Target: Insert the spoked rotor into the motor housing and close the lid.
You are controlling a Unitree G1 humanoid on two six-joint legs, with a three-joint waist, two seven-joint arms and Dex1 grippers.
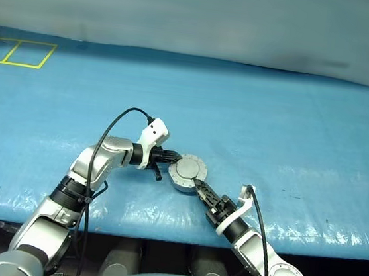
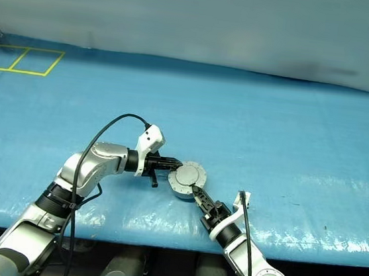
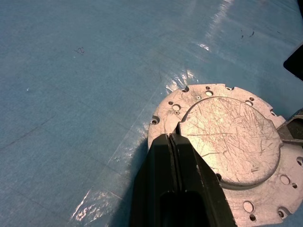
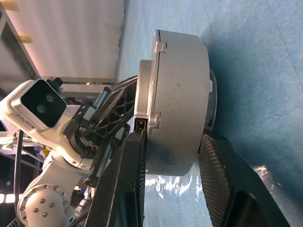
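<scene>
The motor housing (image 1: 187, 173) is seen on the blue table cover (image 1: 271, 141), near the front edge, with the lid (image 3: 227, 142) closed over it: a plain grey, scratched disc ringed by small holes. The left gripper (image 1: 173, 157) is pressed shut, its tips laid on the lid's rim. The right gripper (image 4: 173, 156) is set around the housing's thick grey wall, apparently gripping it.
</scene>
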